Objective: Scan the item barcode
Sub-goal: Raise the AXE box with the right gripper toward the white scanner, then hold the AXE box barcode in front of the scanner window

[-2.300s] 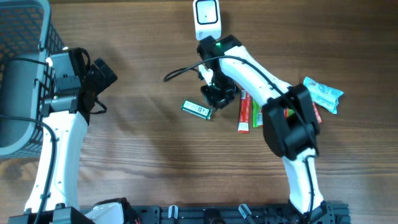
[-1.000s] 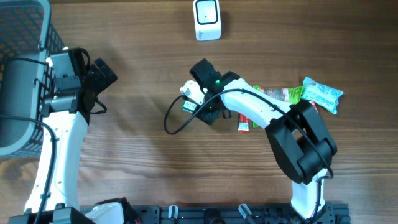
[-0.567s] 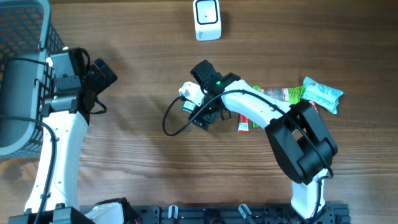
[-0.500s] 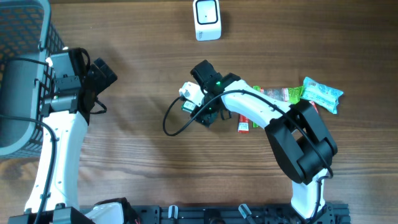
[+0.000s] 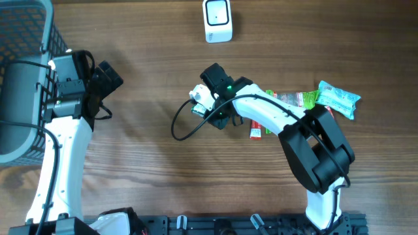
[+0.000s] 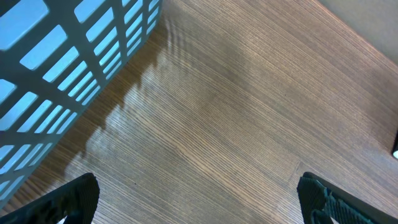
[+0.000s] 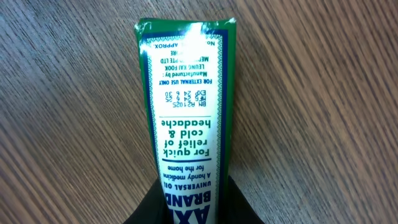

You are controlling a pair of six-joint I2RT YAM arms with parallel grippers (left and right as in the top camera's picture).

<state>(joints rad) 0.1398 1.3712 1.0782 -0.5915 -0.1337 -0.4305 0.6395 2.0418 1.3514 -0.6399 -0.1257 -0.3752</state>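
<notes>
Near the table's middle, seen from overhead, the right claw sits over a green-and-white box whose free end points toward the left edge. In the left wrist view, the left claw gapes wide beside a basket. In the right wrist view, both fingers pinch the box's near end, and its long axis runs straight away from them.
</notes>
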